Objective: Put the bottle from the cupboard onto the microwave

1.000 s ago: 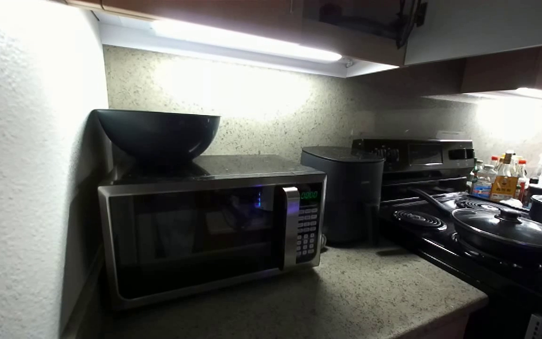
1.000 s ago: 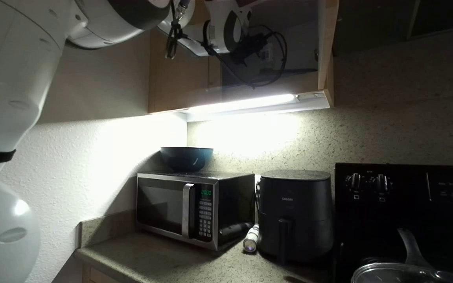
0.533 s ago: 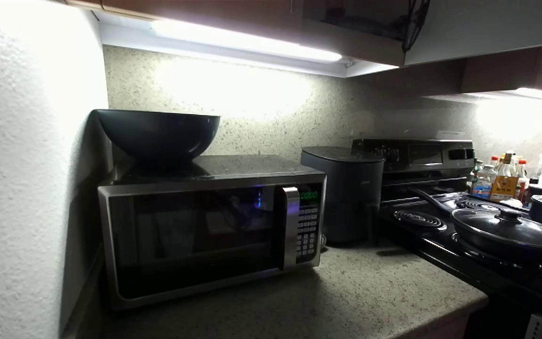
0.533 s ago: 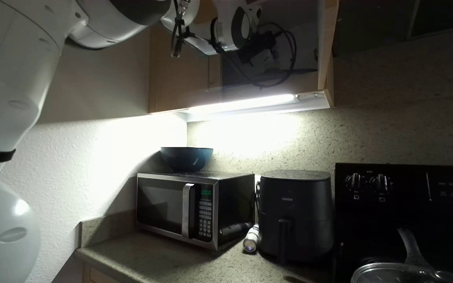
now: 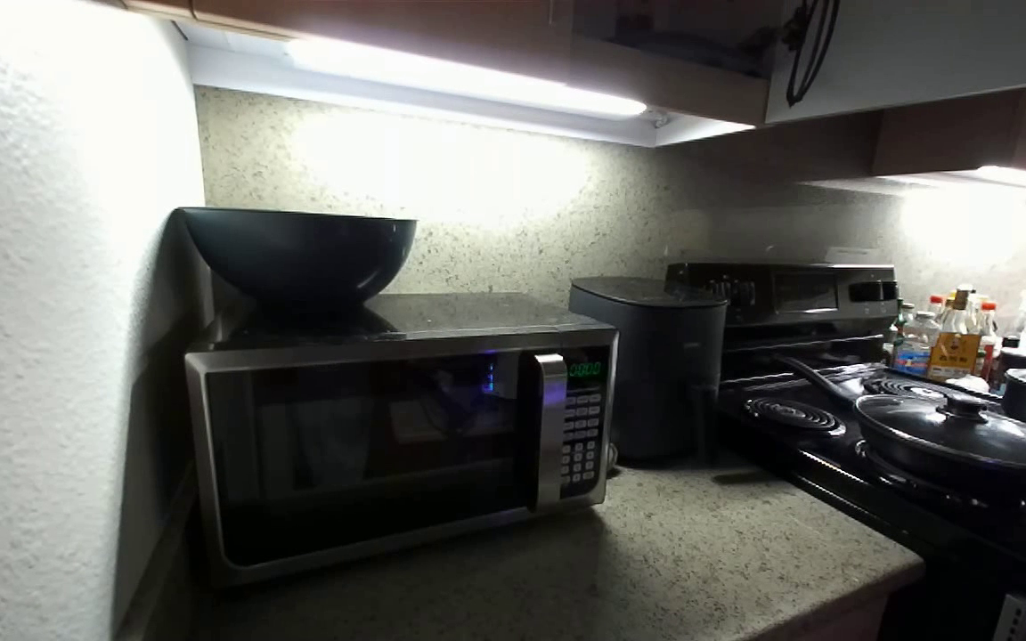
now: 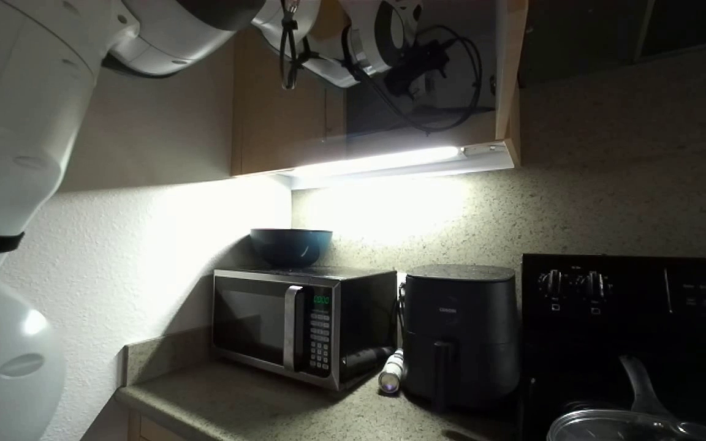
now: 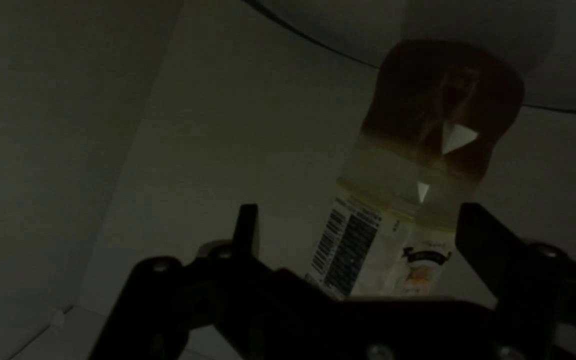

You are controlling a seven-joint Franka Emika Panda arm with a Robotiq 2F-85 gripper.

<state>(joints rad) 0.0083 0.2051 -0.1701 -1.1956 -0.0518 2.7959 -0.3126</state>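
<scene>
While its jaws stand wide, the Robotiq gripper (image 7: 357, 222) frames an amber-brown bottle (image 7: 413, 172), apparently not yet held.
It slants, darker end toward one o'clock; the three o'clock finger (image 7: 488, 245) overlaps its edge in the wrist view, contact unclear. In an exterior view the Panda wrist (image 6: 383, 37) has shifted, within the last second, toward three o'clock across the open wooden cupboard (image 6: 282, 122), where the bottle seems to be: probably lining up a grasp. Placing remains: toward seven o'clock below stands the microwave oven (image 5: 397, 436), a dark-blue bowl (image 6: 290, 247) at ten o'clock on top.
</scene>
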